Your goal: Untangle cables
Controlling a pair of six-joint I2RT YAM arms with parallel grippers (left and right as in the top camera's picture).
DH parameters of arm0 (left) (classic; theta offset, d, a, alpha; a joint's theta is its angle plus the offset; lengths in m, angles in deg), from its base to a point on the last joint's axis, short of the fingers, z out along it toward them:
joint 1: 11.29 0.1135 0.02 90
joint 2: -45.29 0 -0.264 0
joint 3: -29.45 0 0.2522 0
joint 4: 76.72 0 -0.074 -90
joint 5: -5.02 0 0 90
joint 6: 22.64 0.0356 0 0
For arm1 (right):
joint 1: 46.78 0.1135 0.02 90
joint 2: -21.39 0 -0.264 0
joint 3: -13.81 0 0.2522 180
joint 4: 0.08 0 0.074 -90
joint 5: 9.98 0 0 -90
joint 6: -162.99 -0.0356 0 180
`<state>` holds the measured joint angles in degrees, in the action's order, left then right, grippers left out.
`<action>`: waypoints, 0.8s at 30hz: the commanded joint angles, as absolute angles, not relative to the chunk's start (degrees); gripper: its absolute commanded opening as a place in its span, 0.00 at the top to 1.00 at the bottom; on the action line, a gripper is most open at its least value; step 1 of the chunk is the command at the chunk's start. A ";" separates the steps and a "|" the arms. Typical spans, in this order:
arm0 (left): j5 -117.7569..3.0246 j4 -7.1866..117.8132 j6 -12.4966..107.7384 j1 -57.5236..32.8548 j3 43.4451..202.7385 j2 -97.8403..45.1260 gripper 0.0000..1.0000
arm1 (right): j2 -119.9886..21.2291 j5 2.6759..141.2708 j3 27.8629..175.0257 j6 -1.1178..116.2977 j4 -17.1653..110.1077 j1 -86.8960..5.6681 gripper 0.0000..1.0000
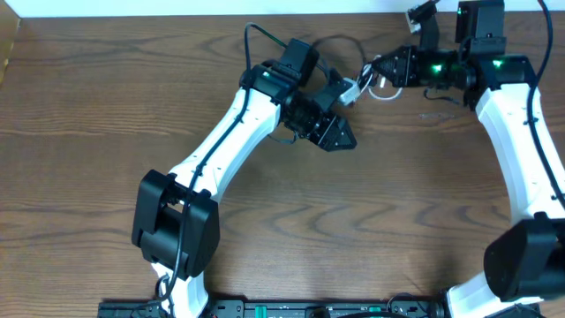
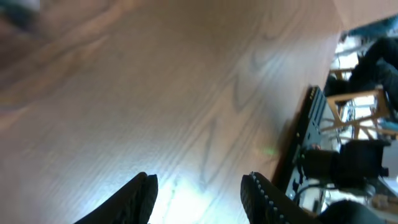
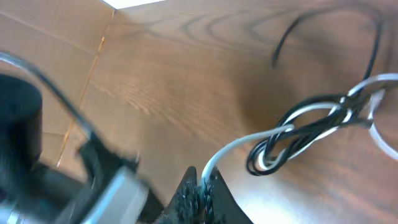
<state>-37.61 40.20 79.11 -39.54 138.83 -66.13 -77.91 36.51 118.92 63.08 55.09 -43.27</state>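
**Operator:** Where are the cables?

**Observer:** At the far edge of your surface [image 1: 106,106], between your two arms. Both are thin, round, limp cords. The white cable [image 3: 242,143] and the black cable [image 3: 317,124] twist through each other in a small knot of loops. The black one also trails off in a long open curve, and its free end hangs in the air above the wood. A small pale plug end [image 1: 350,89] sits just beside the knot.

**Operator:** The right side?

**Observer:** Your right jaws are clenched on the white cable. It comes out from between the dark fingertips [image 3: 186,199] and bends straight into the knot.

**Operator:** And the left?

**Observer:** Your left jaws stand released, with nothing held. The two dark fingers [image 2: 130,200] are apart, with bare wood between them. One finger has a row of small studs along its inner edge. From overhead they hang near the knot, not touching it.

**Operator:** The surface?

**Observer:** It is brown with a long wavy grain. It looks matte, with a soft pale glare under your left fingers.
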 commanded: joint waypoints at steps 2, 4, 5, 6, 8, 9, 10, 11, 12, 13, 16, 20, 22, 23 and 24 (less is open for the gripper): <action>-40.49 42.93 70.98 -37.50 139.05 -65.91 0.51 | -74.48 35.40 120.19 63.97 59.29 -42.99 0.99; -42.53 44.33 67.17 -36.98 139.05 -65.91 0.51 | -74.44 35.68 120.16 64.89 61.26 -42.99 0.99; -43.42 44.90 65.75 -36.78 139.05 -65.91 0.51 | -74.44 35.77 120.16 65.68 62.46 -42.99 0.99; -44.38 45.49 64.33 -36.65 139.05 -65.91 0.51 | -74.44 36.12 120.16 66.35 63.53 -42.99 0.99; -45.96 46.38 62.69 -36.56 139.05 -65.91 0.48 | -74.44 37.65 120.16 67.49 66.35 -42.90 0.99; -46.77 46.69 62.25 -36.58 139.05 -65.91 0.47 | -74.46 38.76 120.14 67.64 67.53 -42.77 0.99; -47.38 46.97 62.08 -36.58 139.05 -65.91 0.47 | -74.48 39.99 120.12 68.10 68.82 -42.55 0.99; -47.88 47.13 62.06 -36.58 139.05 -65.93 0.47 | -74.50 41.30 120.12 68.85 70.04 -42.11 0.99; -48.49 47.22 61.80 -36.58 139.05 -65.93 0.47 | -74.50 42.63 120.10 69.57 71.11 -41.63 0.99; -49.02 47.26 61.34 -36.58 139.05 -65.93 0.47 | -74.50 43.92 120.08 70.03 71.73 -41.15 0.99; -49.72 47.41 60.77 -36.58 139.05 -65.93 0.46 | -74.50 48.82 120.01 70.07 72.36 -39.27 0.99; -50.31 47.26 60.81 -36.56 139.05 -65.93 0.46 | -75.01 54.13 120.01 68.89 70.66 -36.93 0.99; -51.22 46.82 60.86 -36.58 139.05 -65.93 0.47 | -75.49 56.31 120.01 66.77 69.56 -36.12 0.99; -51.18 46.45 60.88 -36.58 139.05 -65.93 0.46 | -75.77 56.51 120.01 66.53 69.21 -35.90 0.99; -51.18 45.97 60.96 -36.58 139.05 -65.93 0.47 | -75.95 56.51 120.01 66.05 68.93 -35.79 0.99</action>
<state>-49.67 46.82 61.31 -36.63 138.81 -66.13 -75.73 52.73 119.03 67.71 69.43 -36.43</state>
